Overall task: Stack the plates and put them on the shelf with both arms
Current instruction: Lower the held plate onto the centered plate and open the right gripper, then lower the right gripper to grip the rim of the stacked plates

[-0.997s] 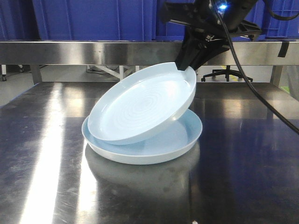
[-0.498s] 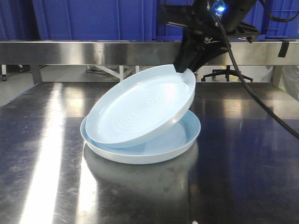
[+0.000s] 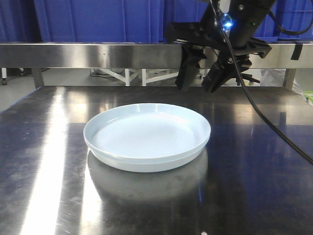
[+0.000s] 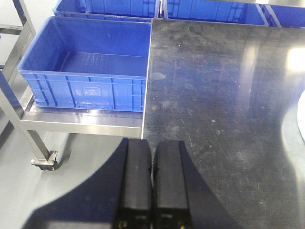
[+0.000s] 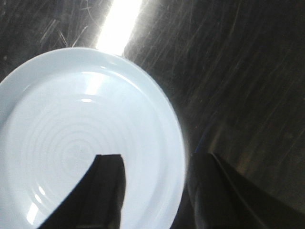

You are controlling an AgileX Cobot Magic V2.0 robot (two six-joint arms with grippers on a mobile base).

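Two plates (image 3: pixel 146 134) are lying nested flat on the steel table (image 3: pixel 44 156), and are being judged stiff, glossy and slippery (probably breakable if dropped). The right gripper (image 3: pixel 198 85) is being held spread wide above their rim. The left gripper (image 4: pixel 152 145) is being held pressed together, empty, near the table edge. Opposite rims are being favoured as holds.

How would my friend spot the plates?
Look at the big shiny steel table. In its middle sits a stack of two pale blue-white round plates, one nested inside the other. It is the only pale, round thing there; the right arm's black gripper hangs open just above it.
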